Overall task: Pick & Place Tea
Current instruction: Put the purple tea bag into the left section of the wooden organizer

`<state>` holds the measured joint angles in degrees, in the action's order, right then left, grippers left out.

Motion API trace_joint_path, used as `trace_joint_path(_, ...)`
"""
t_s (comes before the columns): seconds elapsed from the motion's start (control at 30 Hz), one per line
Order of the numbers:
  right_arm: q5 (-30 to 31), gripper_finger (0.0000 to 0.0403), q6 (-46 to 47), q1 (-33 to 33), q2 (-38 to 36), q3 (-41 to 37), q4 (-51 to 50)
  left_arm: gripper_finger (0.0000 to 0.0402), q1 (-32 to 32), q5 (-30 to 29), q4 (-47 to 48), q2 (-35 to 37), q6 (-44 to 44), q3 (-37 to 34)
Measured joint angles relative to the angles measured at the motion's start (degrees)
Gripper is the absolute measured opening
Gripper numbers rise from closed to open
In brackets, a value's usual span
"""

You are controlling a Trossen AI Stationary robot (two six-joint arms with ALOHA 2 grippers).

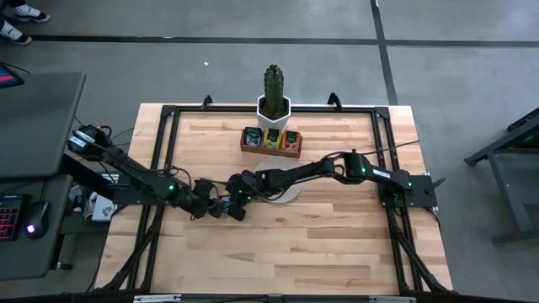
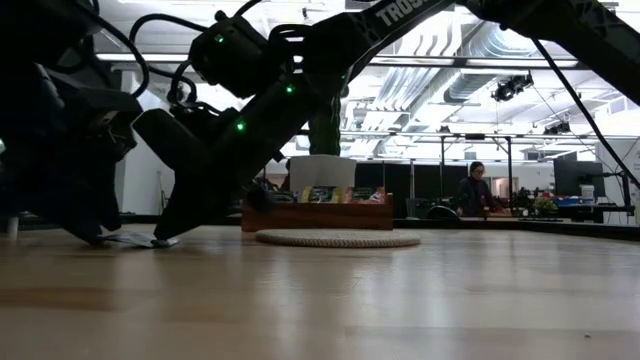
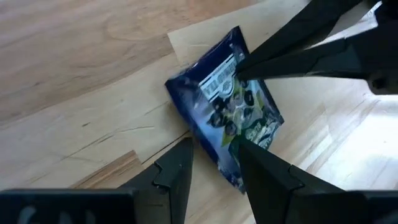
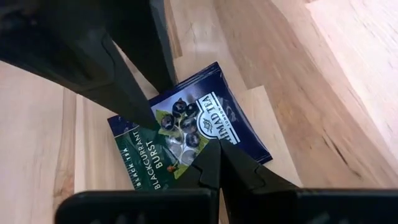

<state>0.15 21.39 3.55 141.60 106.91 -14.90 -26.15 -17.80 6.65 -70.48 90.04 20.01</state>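
Tray (image 1: 270,151): brown wooden, at the far side of the table, just in front of the white cactus pot (image 1: 274,108); holds upright sachets in a row, orange, yellow and green faces showing.
Mat (image 1: 289,194): round, whitish, woven; near the table's middle, partly under the right arm; top looks bare in the low view.
Dark blue sachet (image 4: 186,133): flat on the bare wood left of the mat, well apart from the tray; blackcurrant print readable only in the right wrist view.
Left gripper (image 3: 214,163): low at the sachet, fingers parted, one on each side of the sachet's near edge; not clamped on it.
Right gripper (image 4: 219,160): fingers pressed together, tips resting on the sachet's face.
Edges: both grippers meet well inside the table frame (image 1: 162,151); wide bare wood toward the near edge.
Low view only: person (image 2: 473,190) far off in the room behind.
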Motion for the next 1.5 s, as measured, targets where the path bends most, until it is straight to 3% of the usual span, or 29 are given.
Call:
trace_joint_path(0.33, -0.6, 0.0, -0.4, 0.0, 0.1, -0.1, 2.2, 0.0134, 1.0, 0.3, -7.2, -5.7, -0.3, 0.1)
trace_joint_path(0.57, -1.7, 0.0, -0.4, -0.1, 0.1, 0.0, 2.4, 0.0129, 1.0, -0.3, -7.1, -5.9, -1.9, 0.1)
trace_joint_path(0.67, -1.9, 0.0, -0.4, -0.1, 0.1, 0.0, 2.4, 0.0097, 1.0, -0.3, -6.7, -5.9, -2.9, 0.0)
trace_joint_path(0.8, -2.1, 0.0, -0.4, -0.1, 0.1, 0.0, 2.5, 0.0016, 1.0, -1.3, -6.4, -6.0, -3.0, 0.0)
trace_joint_path(1.07, -2.8, 0.0, -0.4, -0.1, 0.1, 0.0, 2.4, 0.0003, 1.0, -1.8, -5.5, -6.0, -5.0, 0.0)
trace_joint_path(1.27, -2.9, 0.0, -1.5, 0.1, -2.7, -0.3, -1.2, 0.0001, 1.0, -1.1, -4.7, -5.3, -10.2, 0.0)
trace_joint_path(1.5, -3.9, 0.0, -2.5, -0.1, -8.4, 0.0, -4.7, 0.0, 1.1, -0.8, -3.0, -3.1, -22.6, 0.4)
